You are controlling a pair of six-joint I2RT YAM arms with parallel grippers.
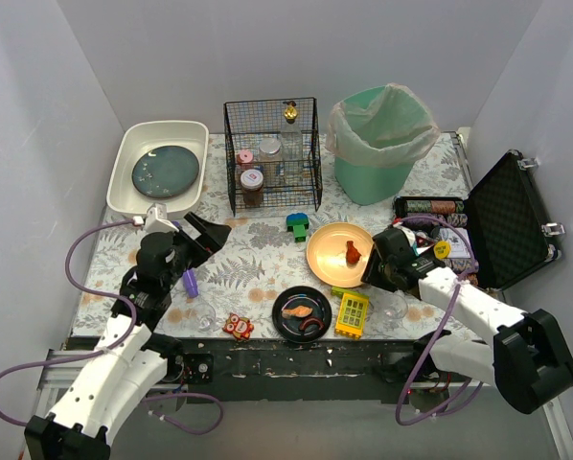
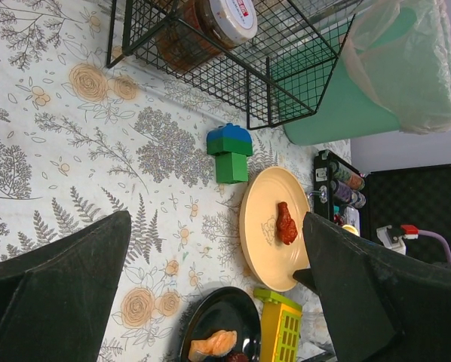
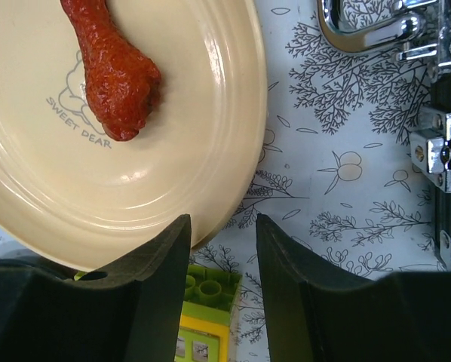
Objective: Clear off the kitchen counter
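Note:
The kitchen counter (image 1: 258, 251) has a white leaf-print cloth. On it lie a cream plate (image 1: 330, 261) with a red drumstick (image 1: 352, 253), a black plate (image 1: 285, 326) with salmon (image 1: 298, 310), a yellow-green toy block (image 1: 352, 313), a green-blue block (image 1: 298, 226), a purple piece (image 1: 190, 283) and an orange owl toy (image 1: 237, 326). My right gripper (image 1: 371, 271) is open at the cream plate's right rim (image 3: 135, 166). One finger is over the rim, the other over the cloth, and the gripper (image 3: 222, 219) holds nothing. My left gripper (image 1: 208, 230) is open and empty above the cloth (image 2: 216, 219).
A white tub (image 1: 124, 172) holding a dark plate stands at the back left. A wire basket (image 1: 272, 153) with jars and a green bin (image 1: 378, 144) with a bag are at the back. An open black case (image 1: 512, 220) is on the right.

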